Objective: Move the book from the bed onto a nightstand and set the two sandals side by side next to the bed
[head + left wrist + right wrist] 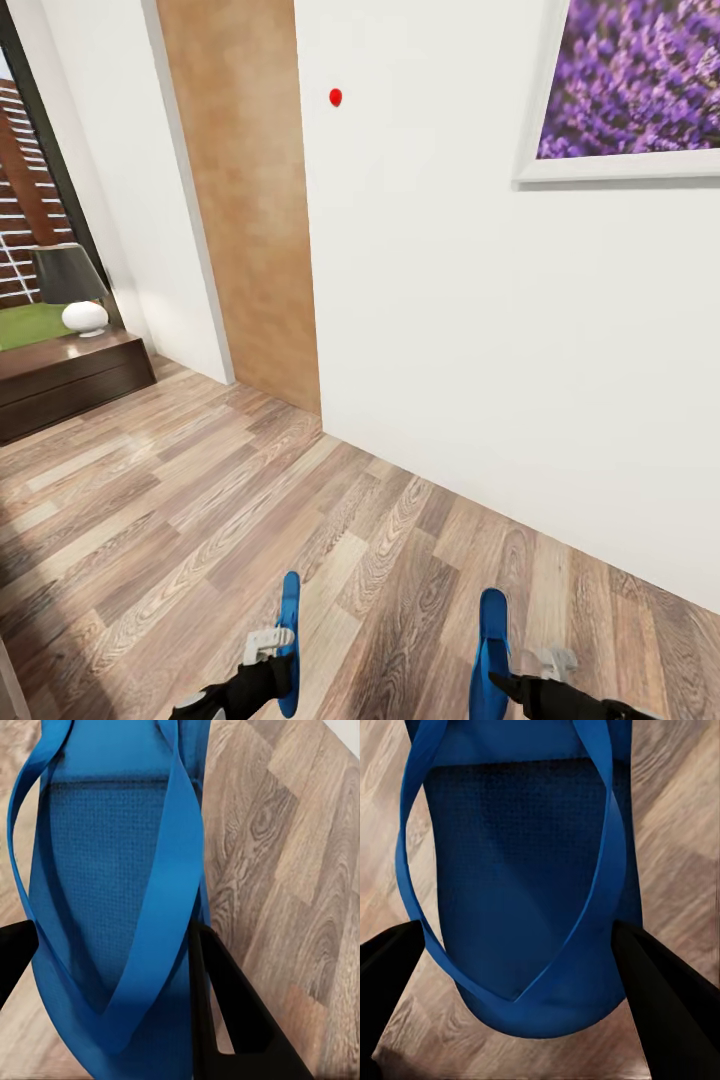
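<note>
Each gripper carries one bright-blue sandal above the wood-plank floor. The left gripper (pixel 283 665) is shut on a sandal (pixel 289 640) held edge-up at the head view's lower left; in the left wrist view its black fingers (pixel 225 1012) clamp the sandal (pixel 112 885) across sole and straps. The right gripper (pixel 500 680) is shut on the other sandal (pixel 491 650) at the lower right, and its dark fingers (pixel 667 997) flank that sandal (pixel 525 885) in the right wrist view. The book and the bed are out of view.
A white wall (pixel 480 300) stands close ahead with a framed purple-flower picture (pixel 640 80). A wooden door (pixel 245 200) is left of it. Far left sits a low dark-brown nightstand (pixel 70 375) with a lamp (pixel 72 290) by a black-framed window (pixel 25 200).
</note>
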### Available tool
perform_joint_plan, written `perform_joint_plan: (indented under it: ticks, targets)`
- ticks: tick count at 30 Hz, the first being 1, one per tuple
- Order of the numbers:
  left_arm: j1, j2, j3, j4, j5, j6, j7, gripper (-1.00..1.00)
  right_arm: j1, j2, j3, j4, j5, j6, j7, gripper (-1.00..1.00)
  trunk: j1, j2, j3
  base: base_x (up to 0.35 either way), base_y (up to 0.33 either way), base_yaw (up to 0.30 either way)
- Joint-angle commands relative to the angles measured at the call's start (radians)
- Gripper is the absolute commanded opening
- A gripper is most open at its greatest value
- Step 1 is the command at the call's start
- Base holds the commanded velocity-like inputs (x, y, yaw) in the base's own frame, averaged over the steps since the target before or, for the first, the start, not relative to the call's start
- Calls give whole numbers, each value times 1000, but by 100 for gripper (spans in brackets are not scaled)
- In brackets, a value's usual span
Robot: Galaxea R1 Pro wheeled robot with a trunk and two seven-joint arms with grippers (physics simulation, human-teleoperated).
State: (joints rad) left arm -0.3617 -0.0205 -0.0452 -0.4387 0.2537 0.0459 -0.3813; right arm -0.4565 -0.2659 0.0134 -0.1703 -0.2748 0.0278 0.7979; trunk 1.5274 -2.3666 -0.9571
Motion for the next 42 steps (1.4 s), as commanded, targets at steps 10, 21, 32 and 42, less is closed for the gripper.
perform_joint_plan:
  ticks: [10, 21, 32, 42]
  targets:
    - [0, 1, -4, 12, 11, -49, 1, -100, -1, 7, -4, 59, 39, 2, -17, -100, 0, 0, -1, 23, 0, 0]
    - [0, 1, -4, 20, 12, -50, 2, -100, -1, 7, -4, 84, 34, 1, -16, -100, 0, 0, -1, 302, 0, 14]
    - [0, -1, -4, 20, 12, -51, 2, -100, -1, 7, -4, 84, 34, 1, -15, -100, 0, 0, -1, 328, 0, 254]
    - [0, -1, -4, 20, 12, -51, 2, -100, -1, 7, -5, 84, 35, 1, -16, -100, 0, 0, -1, 159, 0, 103]
